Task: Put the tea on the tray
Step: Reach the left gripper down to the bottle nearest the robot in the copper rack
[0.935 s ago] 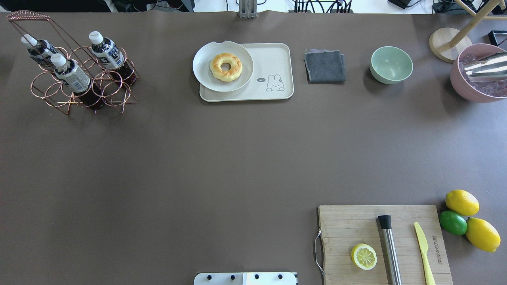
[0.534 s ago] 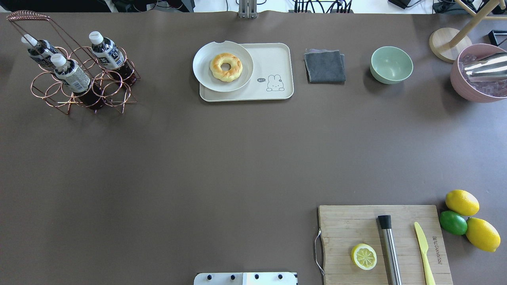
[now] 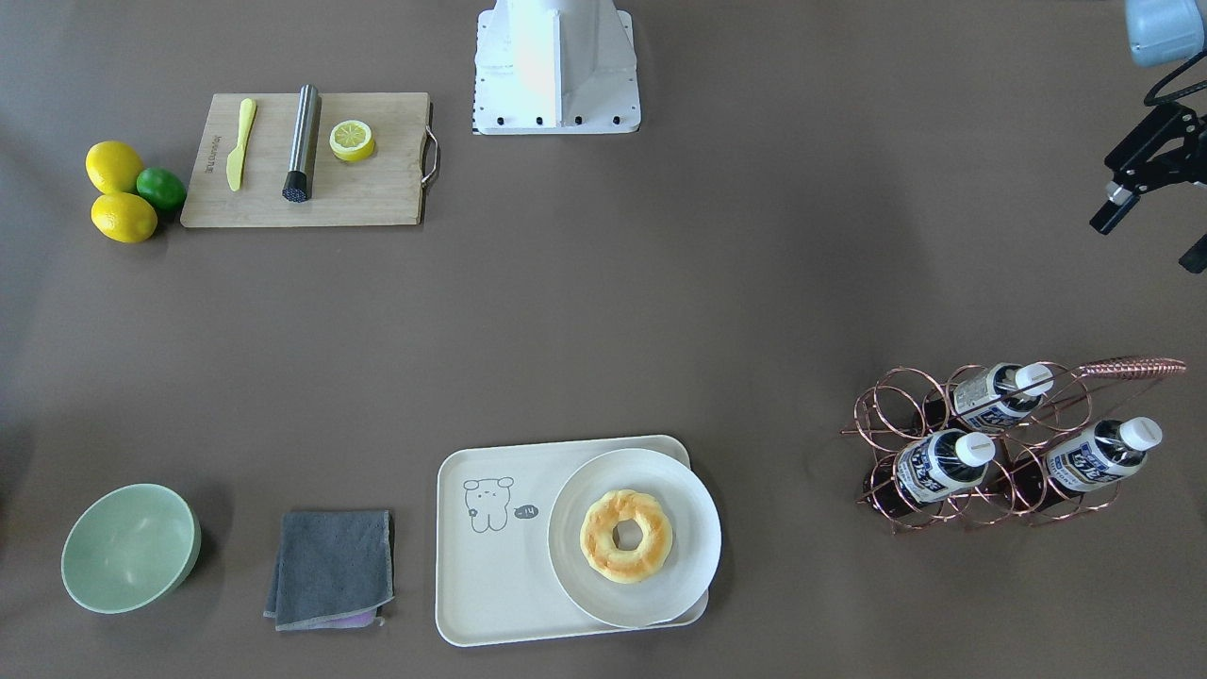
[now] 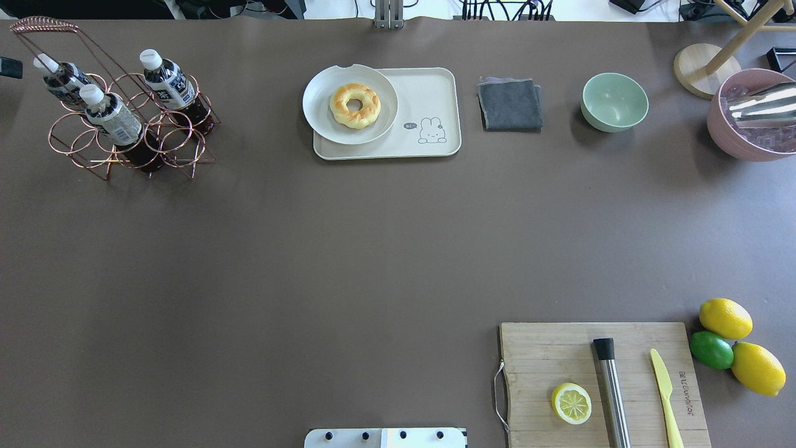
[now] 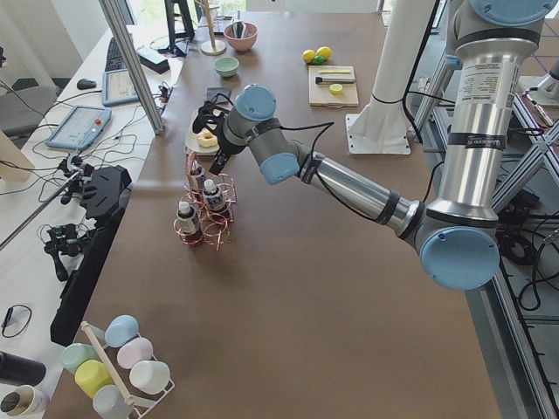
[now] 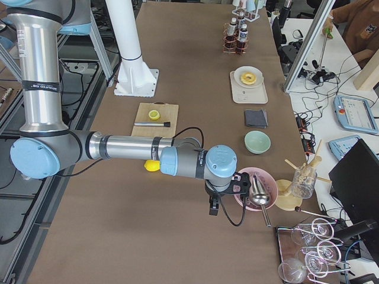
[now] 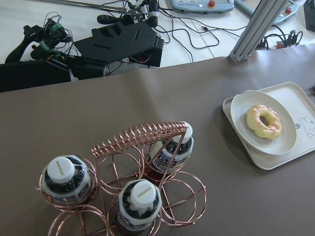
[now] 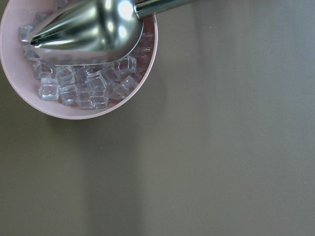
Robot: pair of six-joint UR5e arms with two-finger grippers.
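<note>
Three tea bottles stand in a copper wire rack (image 4: 124,134) at the far left: one at the right (image 4: 168,81), one at the back left (image 4: 59,74), one in front (image 4: 112,115). They also show in the left wrist view (image 7: 140,201). The cream tray (image 4: 429,93) with the rabbit drawing lies at the far middle. My left gripper (image 3: 1152,236) hovers open and empty beside the rack, apart from the bottles. My right gripper (image 6: 222,198) shows only in the exterior right view, above the table next to the pink bowl; it is open.
A white plate (image 4: 317,106) with a doughnut (image 4: 354,106) covers the tray's left half. A grey cloth (image 4: 510,102), a green bowl (image 4: 614,101) and a pink bowl of ice with a scoop (image 4: 746,118) lie right. A cutting board (image 4: 541,354) and citrus (image 4: 724,317) sit near right.
A dark tip of my left gripper has come into the overhead view at the left edge, beside the rack. Nothing on the table has moved.
</note>
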